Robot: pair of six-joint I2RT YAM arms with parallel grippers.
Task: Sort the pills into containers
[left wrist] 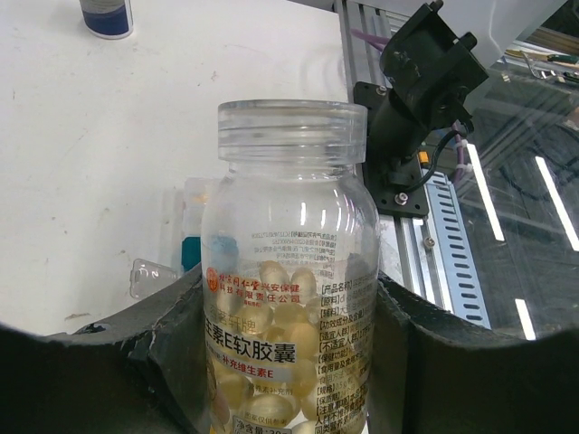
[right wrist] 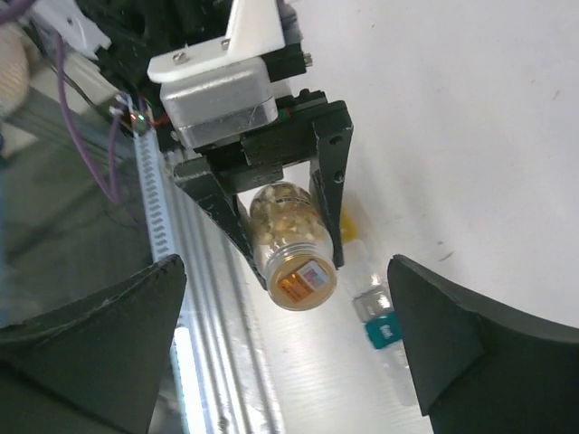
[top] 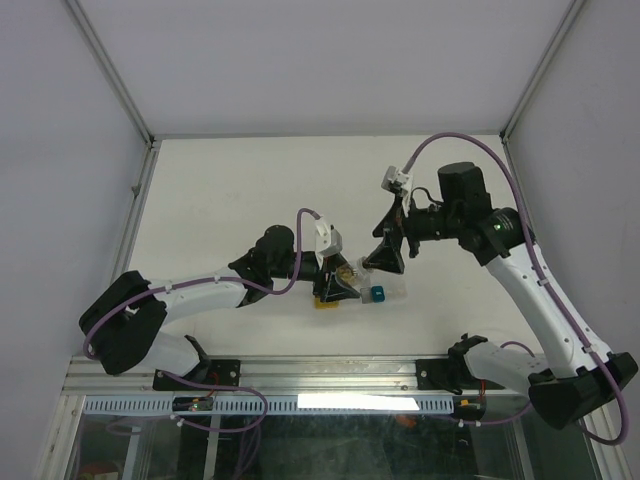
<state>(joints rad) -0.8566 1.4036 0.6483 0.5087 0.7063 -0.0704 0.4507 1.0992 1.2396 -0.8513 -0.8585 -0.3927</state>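
My left gripper (left wrist: 289,371) is shut on a clear pill bottle (left wrist: 289,271) with a clear cap on its threaded neck. Yellowish pills (left wrist: 280,307) fill its lower half. From above, the left gripper (top: 335,285) holds the bottle (top: 346,272) tilted over the row of containers (top: 378,294). My right gripper (top: 386,256) stands open just beyond the bottle, with nothing between its fingers. In the right wrist view the bottle's cap (right wrist: 303,280) points at the camera between the wide-open right gripper (right wrist: 285,348). The grey cell (right wrist: 369,304) and teal cell (right wrist: 381,333) lie beside it. The yellow cell (top: 325,303) shows under the left gripper.
A white and dark blue cylinder (left wrist: 106,16) stands on the table at the top left of the left wrist view. The slotted metal rail (top: 250,403) runs along the table's near edge. The right arm's black base (left wrist: 425,63) is close behind the bottle.
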